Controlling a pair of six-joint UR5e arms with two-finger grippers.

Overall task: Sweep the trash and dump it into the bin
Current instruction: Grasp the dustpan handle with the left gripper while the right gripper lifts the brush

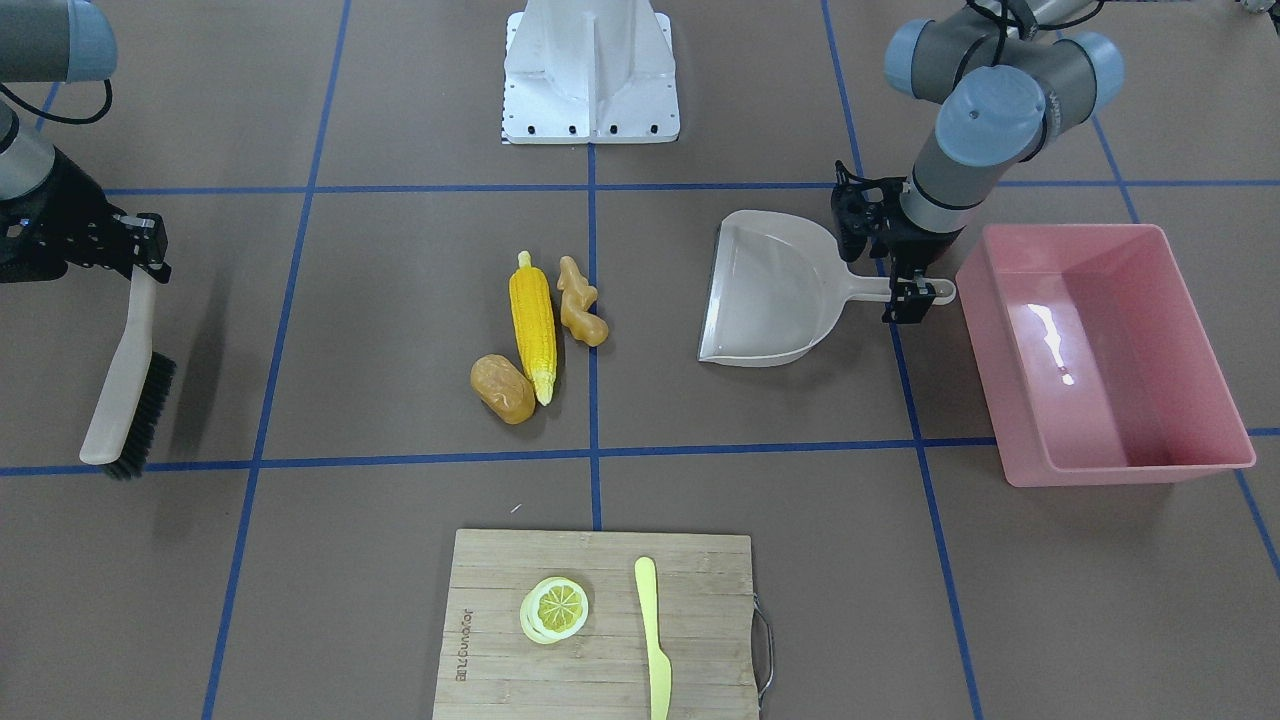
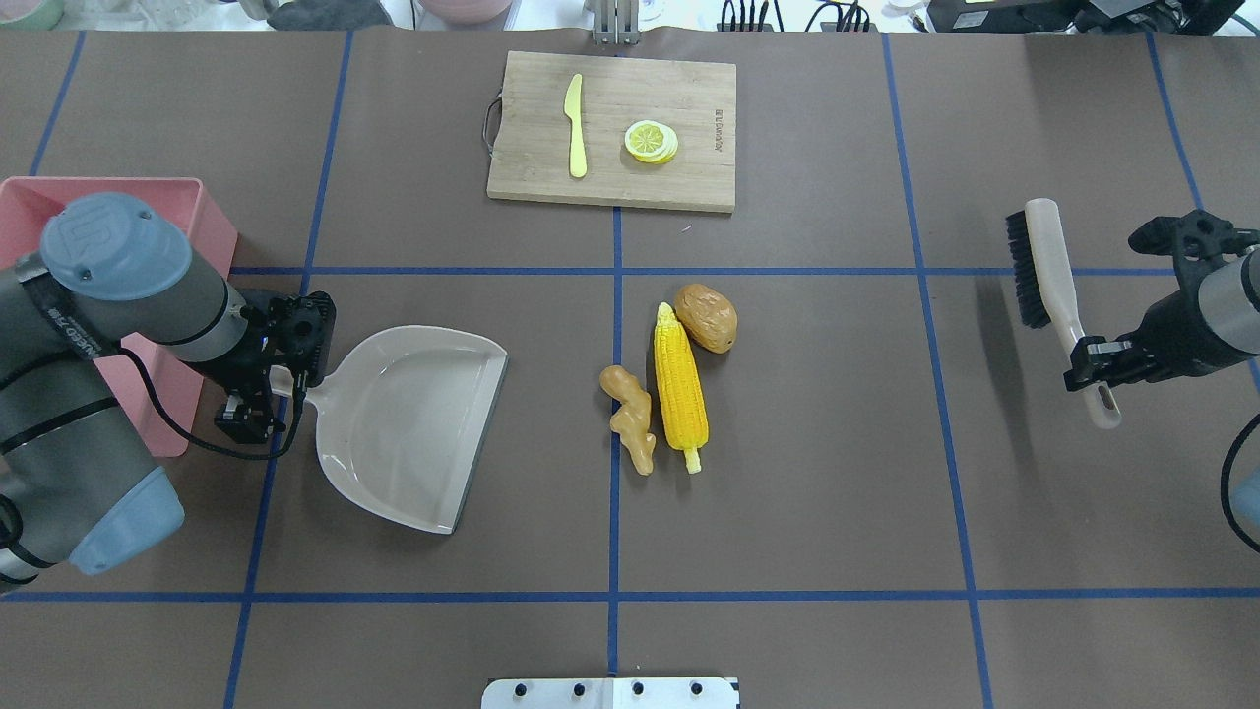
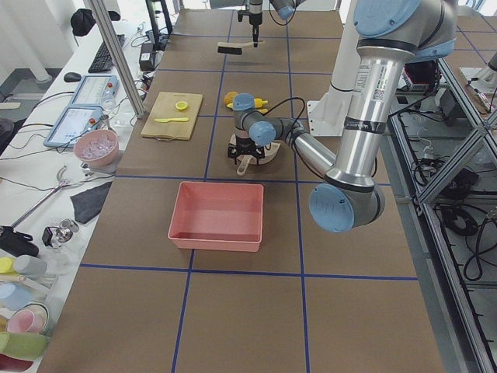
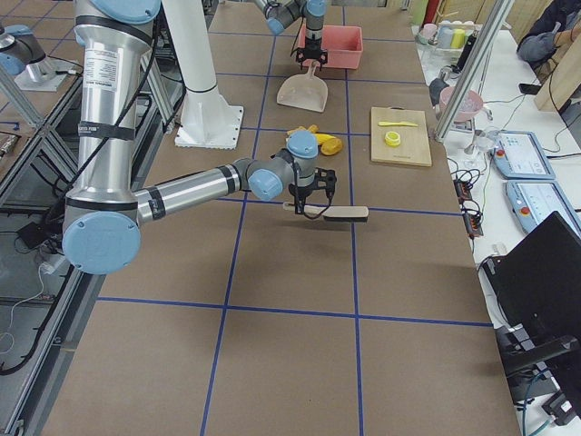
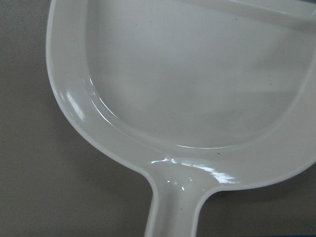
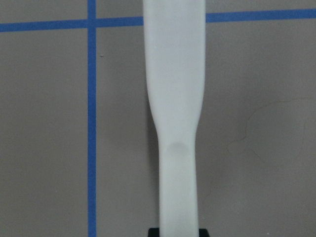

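The trash lies together at the table's middle: a yellow corn cob [image 2: 681,389], a brown potato [image 2: 706,317] and a tan ginger root [image 2: 630,404]; they also show in the front view as corn [image 1: 532,325], potato [image 1: 502,388] and ginger [image 1: 580,302]. My left gripper [image 2: 271,379] is open at the handle of the empty beige dustpan [image 2: 404,423], whose mouth faces the trash. The pink bin [image 1: 1010,330] stands just left of that gripper. My right gripper [image 2: 1088,369] is shut on the handle of a black-bristled brush [image 2: 1043,261], held above the table far from the trash.
A wooden cutting board [image 2: 689,177] with a lemon slice [image 2: 651,141] and a pale yellow knife [image 2: 575,123] lies at the far edge. The white robot base [image 1: 590,75] stands at the near edge. Blue tape lines cross the brown table.
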